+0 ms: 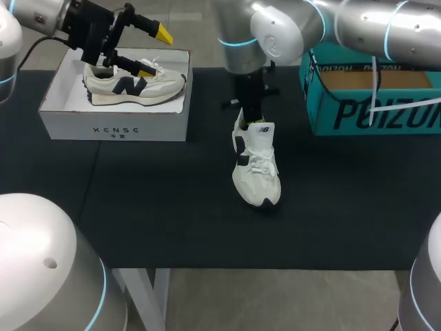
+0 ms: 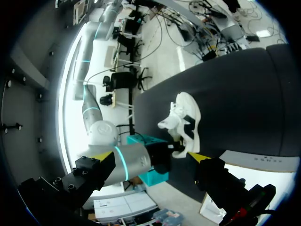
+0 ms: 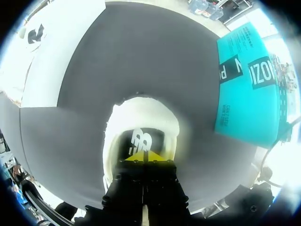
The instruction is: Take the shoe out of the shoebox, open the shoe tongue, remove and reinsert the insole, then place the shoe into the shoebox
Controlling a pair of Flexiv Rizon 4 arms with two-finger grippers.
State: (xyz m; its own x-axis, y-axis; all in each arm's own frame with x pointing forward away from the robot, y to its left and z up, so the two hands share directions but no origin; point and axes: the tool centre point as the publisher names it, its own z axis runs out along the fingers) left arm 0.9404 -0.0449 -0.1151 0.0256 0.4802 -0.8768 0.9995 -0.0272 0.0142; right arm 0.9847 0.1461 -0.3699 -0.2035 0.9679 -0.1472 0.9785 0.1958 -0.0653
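A black table [image 1: 172, 207] fills the scene. A white shoebox [image 1: 114, 127] stands open near its far left corner and a teal box [image 1: 372, 114] at the far right. A cream shoe [image 1: 134, 86] with a dark side mark lies on its side inside the white shoebox. A white shoe [image 1: 256, 169] stands upright on the cloth near the middle, well apart from both boxes, its toe pointing toward the near edge.

The left gripper [image 1: 155, 52] hangs over the white shoebox with its fingers spread wide. One yellow tip is raised above the box and the other is well above the cream shoe; they grasp nothing.

The right arm reaches in past the middle and comes straight down on the heel end of the white shoe. The right gripper [image 3: 143, 156] has its yellow tips pressed together at the shoe's mouth, just above the dark logo patch inside. Whether anything thin is pinched between them cannot be told
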